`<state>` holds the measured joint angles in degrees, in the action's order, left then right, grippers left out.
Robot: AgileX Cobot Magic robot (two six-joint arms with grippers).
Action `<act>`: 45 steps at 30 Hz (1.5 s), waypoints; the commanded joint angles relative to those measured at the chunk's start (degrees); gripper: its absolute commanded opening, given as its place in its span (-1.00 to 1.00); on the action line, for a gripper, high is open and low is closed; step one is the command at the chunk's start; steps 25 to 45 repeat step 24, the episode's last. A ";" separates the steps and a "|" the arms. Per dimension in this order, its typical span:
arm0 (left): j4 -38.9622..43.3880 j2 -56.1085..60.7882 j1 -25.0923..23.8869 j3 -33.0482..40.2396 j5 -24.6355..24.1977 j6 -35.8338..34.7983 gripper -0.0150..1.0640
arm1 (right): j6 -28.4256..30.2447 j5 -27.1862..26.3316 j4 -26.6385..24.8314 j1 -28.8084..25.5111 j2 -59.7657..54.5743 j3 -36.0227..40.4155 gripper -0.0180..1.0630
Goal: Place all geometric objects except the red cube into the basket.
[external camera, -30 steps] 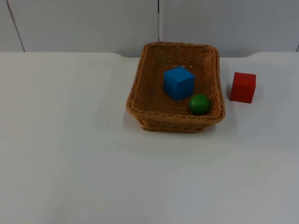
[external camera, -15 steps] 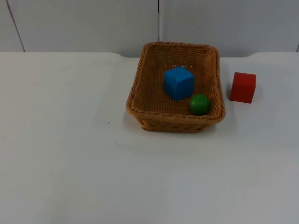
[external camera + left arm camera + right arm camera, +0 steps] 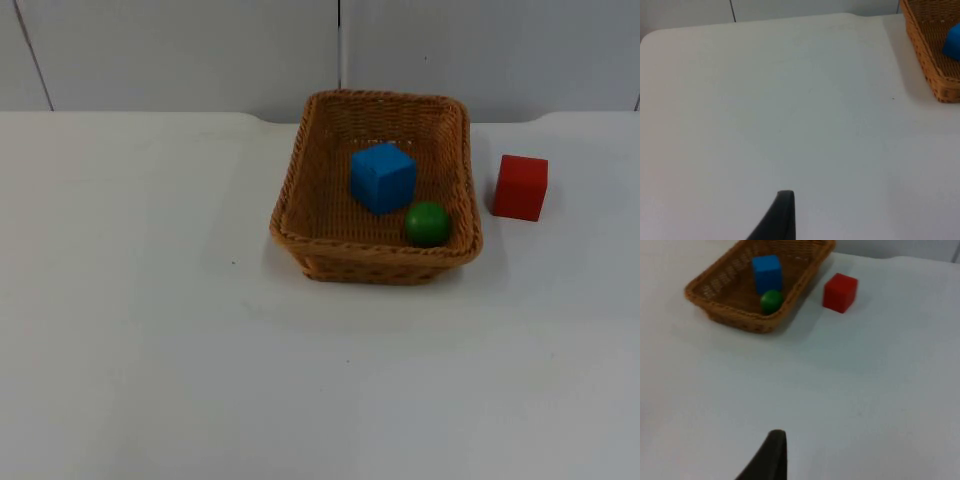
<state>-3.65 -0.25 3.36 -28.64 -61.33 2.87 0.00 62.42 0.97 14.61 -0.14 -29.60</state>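
Basket (image 3: 300, 180) holds blue cube (image 3: 383, 177) and green ball (image 3: 428, 223)

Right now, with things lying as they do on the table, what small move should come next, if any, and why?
Probably none beyond keeping both arms back. The blue cube and the green ball already lie inside the basket, and the red cube stands on the table beside it, apart from its rim. Nothing else seems left to pick, so the job looks finished.

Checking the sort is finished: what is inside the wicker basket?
Inside the wicker basket sit a blue cube and a green ball. The basket floor around them is mostly bare. The red cube stands outside on the table.
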 commanded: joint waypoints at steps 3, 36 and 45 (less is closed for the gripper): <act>0.06 0.25 -0.16 0.31 -0.18 -0.36 0.98 | 0.43 -0.70 -0.03 -7.62 0.14 0.01 0.98; 0.07 0.25 -2.68 0.31 -0.18 -0.36 0.98 | 0.31 -0.70 -0.03 -12.12 0.14 0.01 0.98; 0.07 0.25 -2.68 0.31 -0.18 -0.36 0.98 | 0.31 -0.70 -0.03 -12.12 0.14 0.01 0.98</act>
